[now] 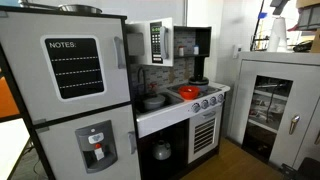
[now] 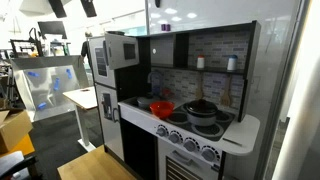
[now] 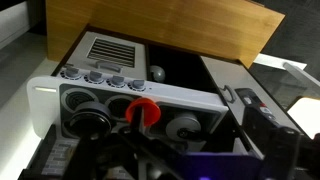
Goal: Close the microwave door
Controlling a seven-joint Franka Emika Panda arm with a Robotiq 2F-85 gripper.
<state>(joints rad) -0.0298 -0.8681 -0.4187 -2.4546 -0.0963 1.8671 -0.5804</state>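
Note:
The microwave door (image 1: 160,42) is a small white panel with a dark window and a strip of buttons. It stands swung open in front of the dark microwave (image 1: 190,42), above the play kitchen's counter. In both exterior views it is wide open; it also shows beside the microwave (image 2: 160,50) as a white panel (image 2: 122,48). The arm shows at the top edge of both exterior views. In the wrist view my gripper (image 3: 160,160) is only a dark blur at the bottom edge, high above the stove, and its jaws cannot be made out. A dark buttoned panel (image 3: 262,108) at the right is the fridge's water dispenser.
A red bowl (image 1: 189,92) sits on the stove with pots (image 1: 205,98). The fridge with the NOTES board (image 1: 72,65) stands beside the microwave. A glass-fronted white cabinet (image 1: 270,105) stands at the other side. The slatted oven door (image 3: 105,50) is below.

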